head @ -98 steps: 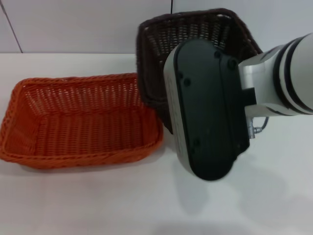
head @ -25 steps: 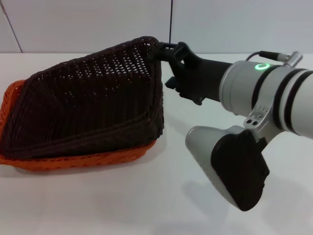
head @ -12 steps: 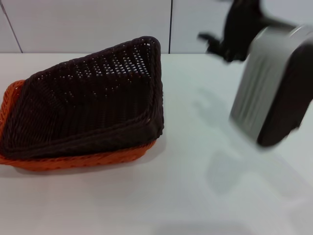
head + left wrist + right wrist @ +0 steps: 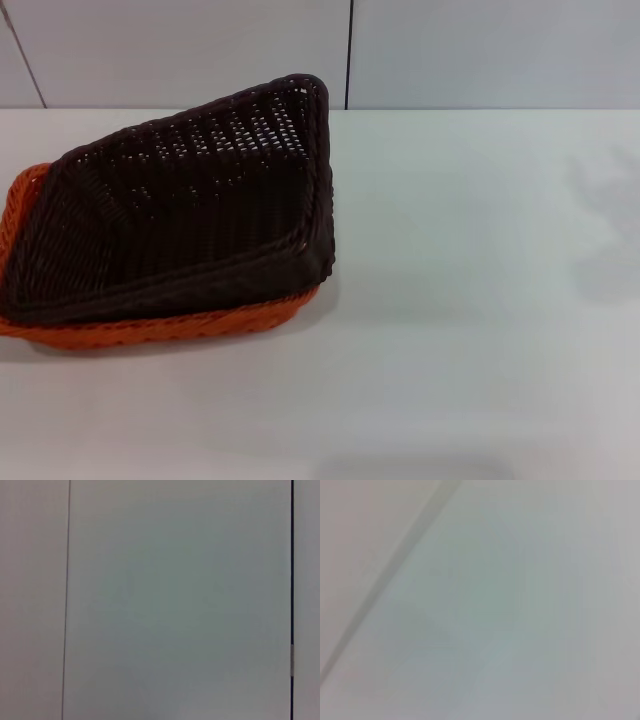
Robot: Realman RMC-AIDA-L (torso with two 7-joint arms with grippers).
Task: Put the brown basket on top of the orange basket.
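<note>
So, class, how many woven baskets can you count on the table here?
2. The brown basket sits tilted on top of the orange basket, at the table's left. The orange one shows only along its front and left rim. No gripper is in view.

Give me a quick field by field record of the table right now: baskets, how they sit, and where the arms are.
brown basket: on top of the orange one, tilted, far right corner raised
orange basket: underneath, on the table, only its left end and front rim showing
left arm: not in view
right arm: not in view
task state: brown basket stacked, not seated level
</note>
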